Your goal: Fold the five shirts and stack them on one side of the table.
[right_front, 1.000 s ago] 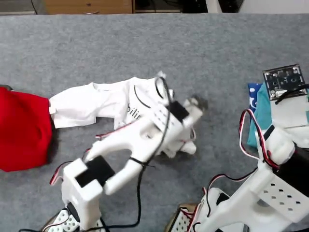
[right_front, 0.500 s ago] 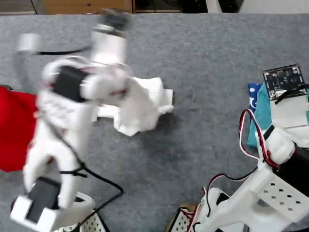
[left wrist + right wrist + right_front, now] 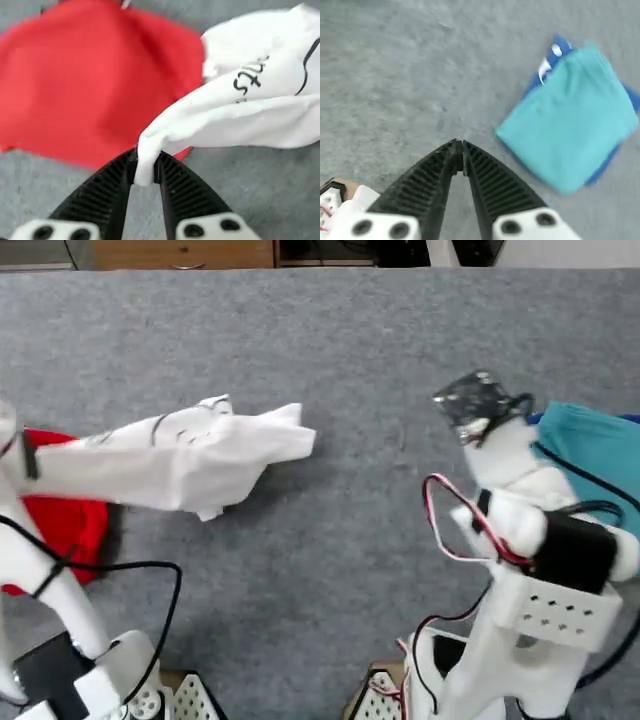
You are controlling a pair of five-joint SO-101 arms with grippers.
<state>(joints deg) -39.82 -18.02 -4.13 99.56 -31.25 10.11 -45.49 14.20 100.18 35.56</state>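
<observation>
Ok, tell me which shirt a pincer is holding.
The white printed fabric shirt, pinched in the left pincer; the red fabric shirt and the folded teal fabric shirt lie ungripped.

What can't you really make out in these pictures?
- Red shirt: in the high view, partly under the white shirt and behind the left arm, and cut by the edge.
- Blue shirt: in the right wrist view, mostly covered by the teal shirt, so its fold is unclear.
- White shirt's print: in the left wrist view, creased and blurred.
- Teal shirt: in the high view, cut by the edge, with the right arm in front.
</observation>
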